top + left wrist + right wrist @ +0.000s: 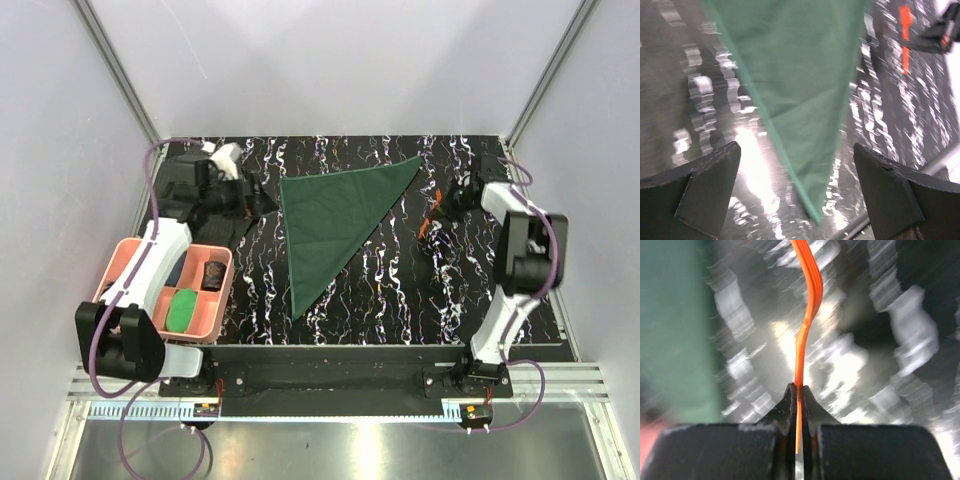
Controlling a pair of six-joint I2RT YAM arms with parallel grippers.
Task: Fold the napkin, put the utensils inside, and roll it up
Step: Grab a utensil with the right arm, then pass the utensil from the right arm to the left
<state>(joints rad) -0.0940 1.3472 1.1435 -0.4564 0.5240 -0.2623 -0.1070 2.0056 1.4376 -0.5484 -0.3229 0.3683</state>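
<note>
The dark green napkin [335, 222] lies on the black marbled table, folded into a triangle with its long point toward the near edge. It fills the upper middle of the left wrist view [800, 85]. My left gripper [255, 195] is open and empty at the napkin's far left corner. My right gripper [445, 205] is shut on the handle of the thin orange-red fork [430, 215], to the right of the napkin. In the right wrist view the fork [807, 315] sticks out from between the closed jaws, above the table. The fork also shows in the left wrist view [905, 37].
A pink divided tray [135, 255] sits at the left edge, with a green item [182, 310] and dark items in its compartments. The table [400, 290] ends at a metal rail along the near edge.
</note>
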